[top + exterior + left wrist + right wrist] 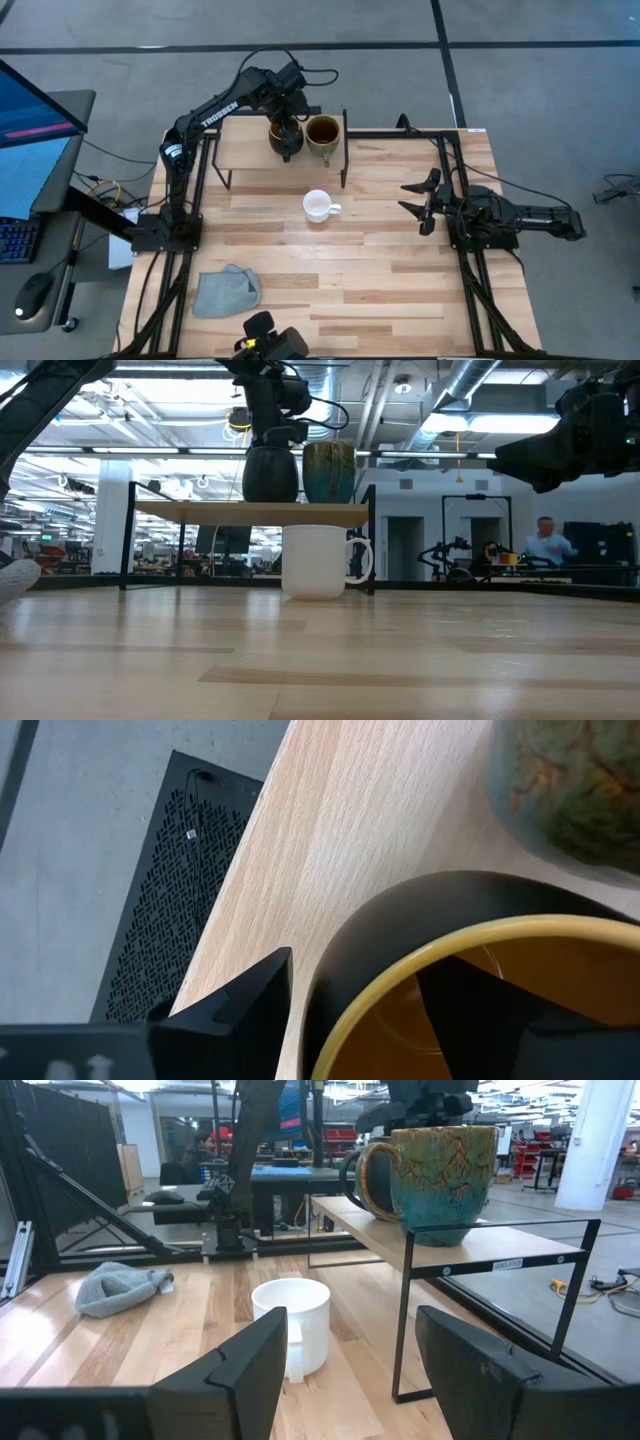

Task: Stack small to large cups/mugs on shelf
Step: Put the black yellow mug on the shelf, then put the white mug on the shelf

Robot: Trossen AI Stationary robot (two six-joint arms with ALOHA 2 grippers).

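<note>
The dark mug (279,133) with an orange-yellow inside stands upright on the light-wood shelf (250,152) at the table's far side. The olive-tan mug (322,130) stands right beside it on the shelf. My left gripper (287,140) is open and points down over the dark mug. In the left wrist view one finger (240,1010) stands outside the mug's wall (400,920) and the other (490,1010) inside, with a sliver of shelf showing beside the outer finger. The small white mug (317,205) stands on the table in front of the shelf. My right gripper (410,198) is open and empty at the table's right.
A grey-blue cloth (226,290) lies crumpled near the table's front left. The shelf's thin black legs (400,1320) stand just behind the white mug (292,1320). Bare tabletop lies between the white mug and my right gripper.
</note>
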